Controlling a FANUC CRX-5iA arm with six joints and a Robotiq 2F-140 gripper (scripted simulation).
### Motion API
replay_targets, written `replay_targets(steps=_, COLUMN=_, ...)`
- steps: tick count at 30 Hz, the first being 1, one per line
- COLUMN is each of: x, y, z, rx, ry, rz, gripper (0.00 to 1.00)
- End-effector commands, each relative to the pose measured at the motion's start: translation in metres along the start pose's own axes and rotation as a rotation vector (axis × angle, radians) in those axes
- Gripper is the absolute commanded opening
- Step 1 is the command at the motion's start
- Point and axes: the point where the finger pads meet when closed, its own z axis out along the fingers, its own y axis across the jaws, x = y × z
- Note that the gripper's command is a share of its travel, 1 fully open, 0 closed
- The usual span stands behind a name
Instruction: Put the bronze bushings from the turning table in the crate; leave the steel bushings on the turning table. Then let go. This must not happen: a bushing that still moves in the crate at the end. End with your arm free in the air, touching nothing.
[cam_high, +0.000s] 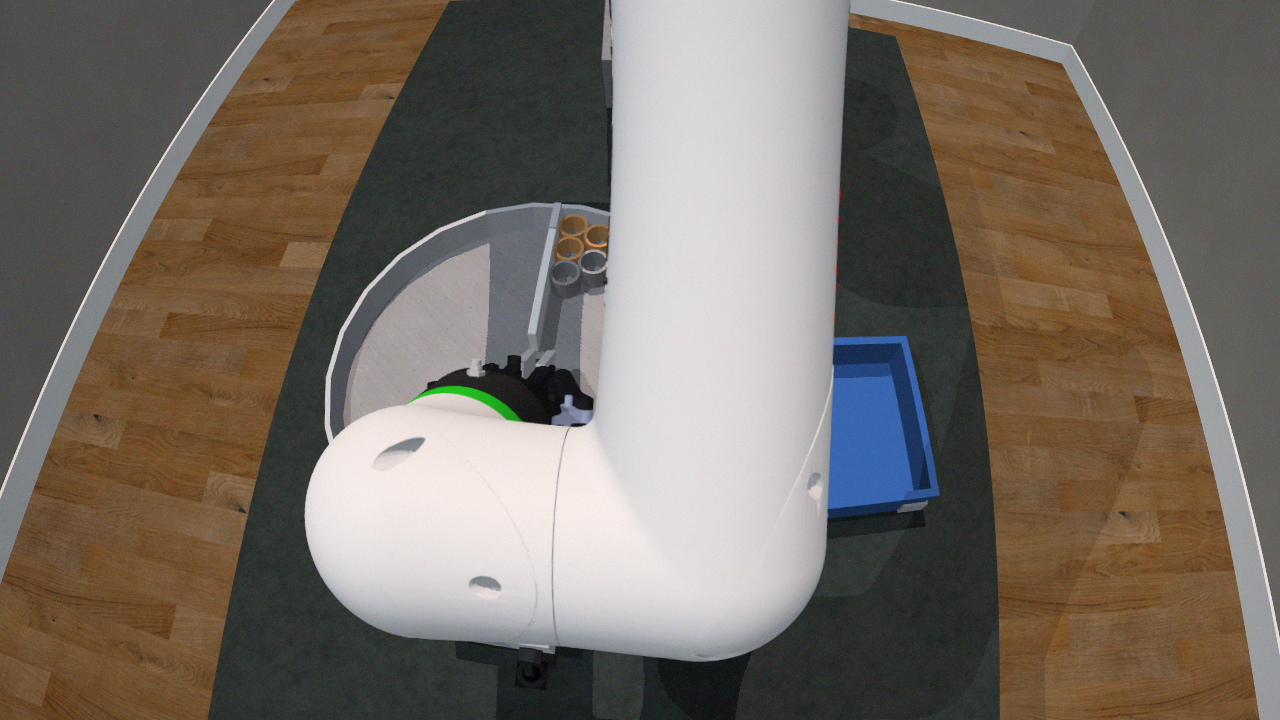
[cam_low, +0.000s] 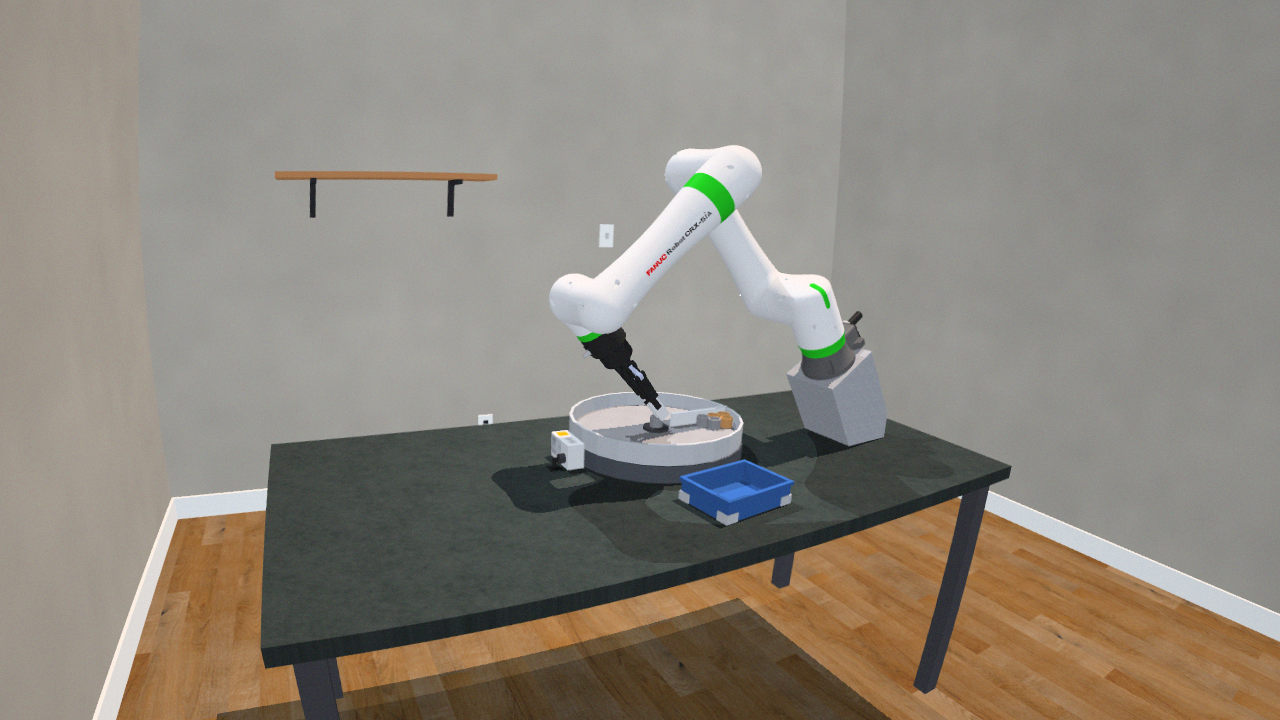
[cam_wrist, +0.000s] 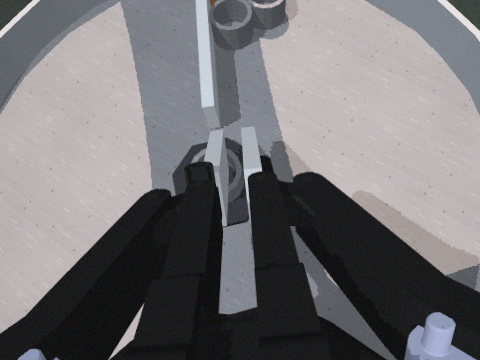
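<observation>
Three bronze bushings (cam_high: 573, 216) (cam_low: 725, 420) are visible on the turning table (cam_high: 402, 340) (cam_low: 662, 454) (cam_wrist: 75, 125), in its far part beside a divider (cam_high: 543, 286) (cam_wrist: 206, 60). A sliver of bronze (cam_wrist: 213, 2) shows at the wrist view's top edge. Two steel bushings (cam_high: 565, 281) (cam_low: 703, 420) (cam_wrist: 232, 37) stand on the hub side of the bronze ones. The arm may hide more in the top view. My gripper (cam_low: 662, 414) (cam_wrist: 234, 150) is open by a narrow gap and empty, over the table's central hub (cam_wrist: 185, 170). The blue crate (cam_high: 918, 429) (cam_low: 756, 503) shows no bushing inside its visible part.
The round wall of the turning table surrounds the bushings and my fingertips. The divider runs from near the hub to the wall. A small control box (cam_low: 567, 450) sits on the turning table's outer side. The crate stands outside the wall.
</observation>
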Motion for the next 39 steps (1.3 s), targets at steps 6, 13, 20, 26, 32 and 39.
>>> replay_targets(steps=6, x=0.006, y=0.0, z=-0.007, rx=0.0, ry=0.0, rz=0.0, gripper=0.07)
replay_targets(steps=13, x=0.02, y=0.0, z=-0.024, rx=0.0, ry=0.0, rz=0.0, gripper=0.07)
replay_targets(steps=20, x=0.023, y=0.0, z=-0.028, rx=0.0, ry=0.0, rz=0.0, gripper=0.07)
replay_targets(steps=26, x=0.023, y=0.0, z=-0.028, rx=0.0, ry=0.0, rz=0.0, gripper=0.07)
replay_targets(steps=32, x=0.023, y=0.0, z=-0.028, rx=0.0, ry=0.0, rz=0.0, gripper=0.07)
replay_targets(steps=39, x=0.023, y=0.0, z=-0.028, rx=0.0, ry=0.0, rz=0.0, gripper=0.07)
